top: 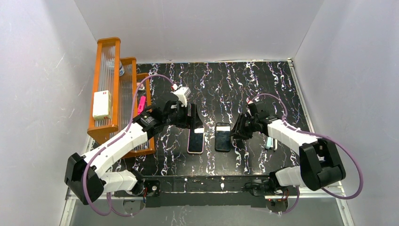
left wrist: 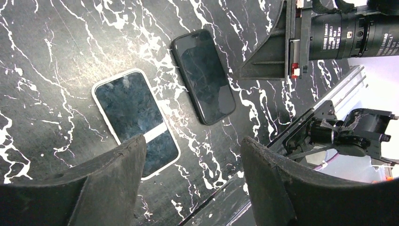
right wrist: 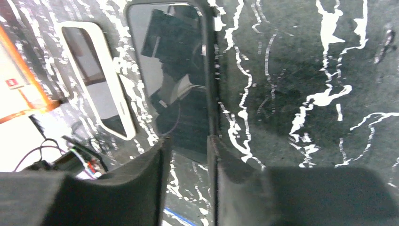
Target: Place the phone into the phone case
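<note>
The phone (top: 223,136), black with a glossy screen, lies flat on the marbled table; it also shows in the left wrist view (left wrist: 203,75) and the right wrist view (right wrist: 174,80). Another phone lies just left of it, a pale pink rim around a dark glossy face (left wrist: 134,120) (right wrist: 101,89). My left gripper (top: 194,123) (left wrist: 193,155) is open and empty above that other phone's far end. My right gripper (top: 238,130) (right wrist: 188,146) is open by a narrow gap at the phone's right edge. One finger is over the screen and the other touches the edge.
An orange slatted rack (top: 109,89) stands at the far left with a white box (top: 101,104) and a pink item (top: 140,104) on it. A small pale object (top: 269,142) lies on the near side of my right arm. The table's front rail (top: 207,181) runs close below the phones.
</note>
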Controlling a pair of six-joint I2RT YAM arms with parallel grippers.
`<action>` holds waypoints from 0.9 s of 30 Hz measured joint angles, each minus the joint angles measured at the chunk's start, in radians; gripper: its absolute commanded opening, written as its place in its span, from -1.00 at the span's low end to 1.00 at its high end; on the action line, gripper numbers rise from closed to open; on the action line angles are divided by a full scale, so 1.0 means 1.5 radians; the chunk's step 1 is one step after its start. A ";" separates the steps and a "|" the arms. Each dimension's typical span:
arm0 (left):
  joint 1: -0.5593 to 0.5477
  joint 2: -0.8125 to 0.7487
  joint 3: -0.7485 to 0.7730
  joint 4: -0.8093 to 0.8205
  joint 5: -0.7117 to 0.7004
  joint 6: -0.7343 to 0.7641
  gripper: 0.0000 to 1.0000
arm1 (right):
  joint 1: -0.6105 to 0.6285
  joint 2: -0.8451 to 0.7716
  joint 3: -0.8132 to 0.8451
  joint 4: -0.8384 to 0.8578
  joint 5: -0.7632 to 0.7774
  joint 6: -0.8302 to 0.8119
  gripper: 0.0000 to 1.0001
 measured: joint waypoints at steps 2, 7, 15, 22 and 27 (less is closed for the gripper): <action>0.000 -0.006 0.004 -0.002 -0.004 -0.001 0.47 | 0.002 -0.015 0.007 -0.003 -0.006 -0.004 -0.74; 0.000 -0.024 0.020 -0.011 -0.017 -0.006 0.66 | 0.032 -0.041 0.007 0.014 -0.041 0.005 -0.97; 0.000 -0.062 0.040 -0.021 -0.045 -0.012 0.96 | 0.102 -0.018 -0.015 0.095 -0.083 0.041 -0.97; 0.000 -0.065 0.046 -0.031 -0.067 -0.013 0.96 | 0.123 0.051 -0.064 0.182 -0.087 0.052 -0.97; 0.000 -0.065 0.053 -0.033 -0.079 -0.013 0.96 | 0.124 0.111 -0.062 0.218 -0.129 0.062 -0.97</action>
